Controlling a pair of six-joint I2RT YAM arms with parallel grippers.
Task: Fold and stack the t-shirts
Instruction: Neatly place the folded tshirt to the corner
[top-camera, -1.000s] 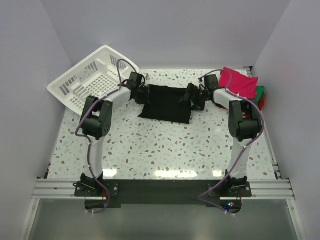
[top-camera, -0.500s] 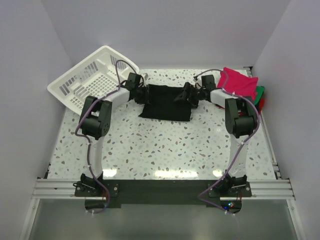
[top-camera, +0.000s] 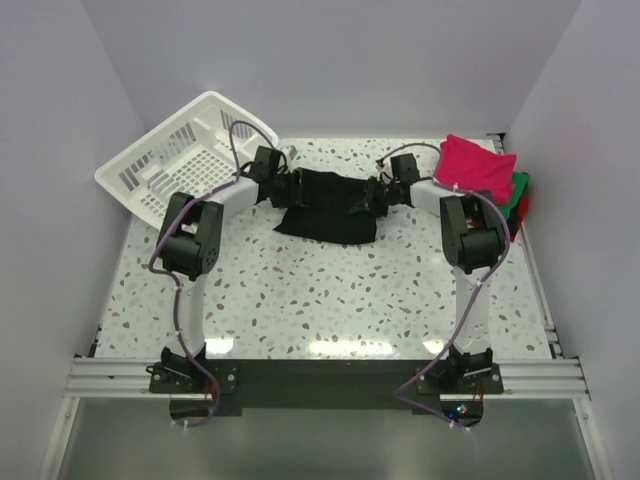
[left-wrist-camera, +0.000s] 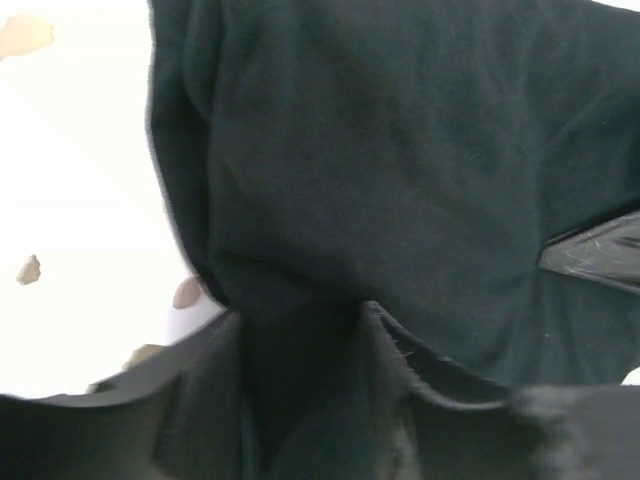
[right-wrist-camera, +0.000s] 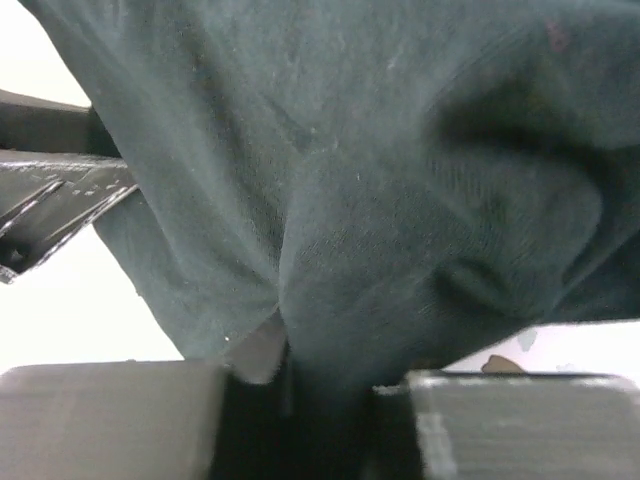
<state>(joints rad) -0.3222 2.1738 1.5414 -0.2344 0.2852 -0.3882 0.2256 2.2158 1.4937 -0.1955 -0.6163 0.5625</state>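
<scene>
Black shirt (top-camera: 325, 208) lies far-centre on the table (top-camera: 330, 290), limp and light, so take it by opposite edges: right gripper (top-camera: 366, 198) pinches its edge, left gripper (top-camera: 297, 189) straddles cloth, grip unclear.

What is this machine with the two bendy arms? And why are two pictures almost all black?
It is a robot: two arms bolted to a speckled table, each ending in a two-finger gripper. The big picture looks down from above. The two dark ones come from small cameras on the wrists, held very close to a black t-shirt, so cloth fills them. The left gripper and right gripper are at opposite ends of that shirt. The right one pinches a fold. The left has cloth between its fingers, but I cannot tell if it squeezes. A white basket sits tilted at the back left. A pile of shirts, pink on top, is at the back right.
</scene>
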